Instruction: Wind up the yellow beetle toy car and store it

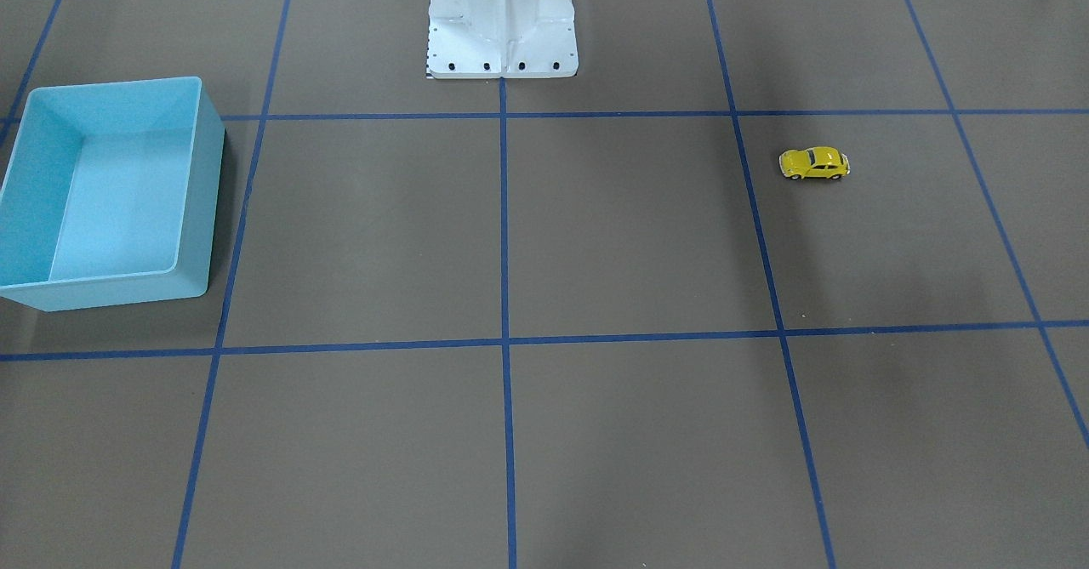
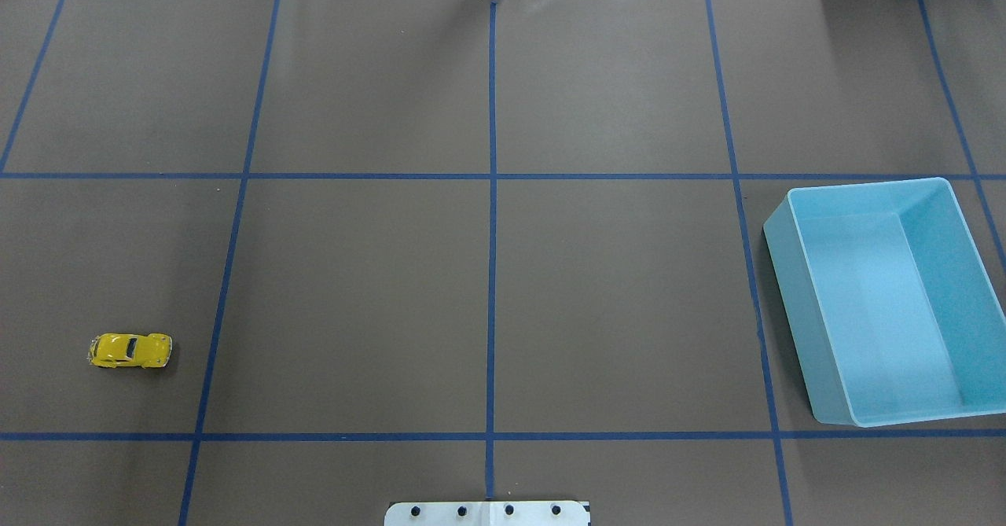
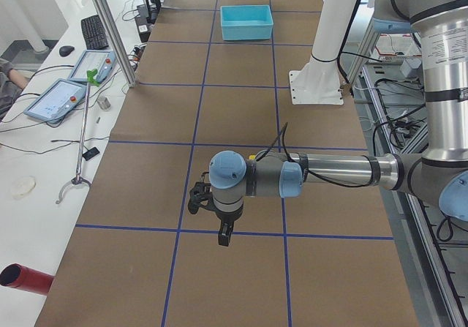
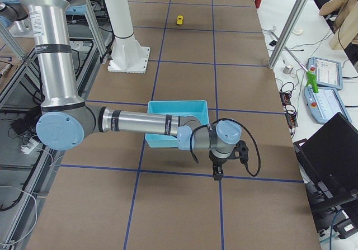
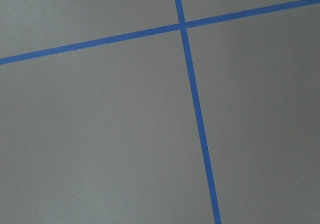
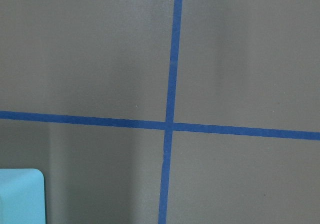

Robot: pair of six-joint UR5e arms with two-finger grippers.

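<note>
- Front view: showing yellow beetle toy car [image 1: 814, 163] sitting on table [image 1: 638, 237], robot's left side, ungrasped.
- Overhead: showing light blue bin [image 2: 802, 321] well apart, holding nothing; winding and storing both pending.
- Side views: showing left gripper [image 3: 223, 233] and right gripper [image 4: 217, 173] hanging over table, away from car; cannot tell jaw opening.
- Wrist cams: showing no car.

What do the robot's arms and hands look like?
The left arm and right arm are shiny silver tubes with round light-blue joints. The left hand and right hand are small and black, and a thin black cable loops by each wrist.
</note>
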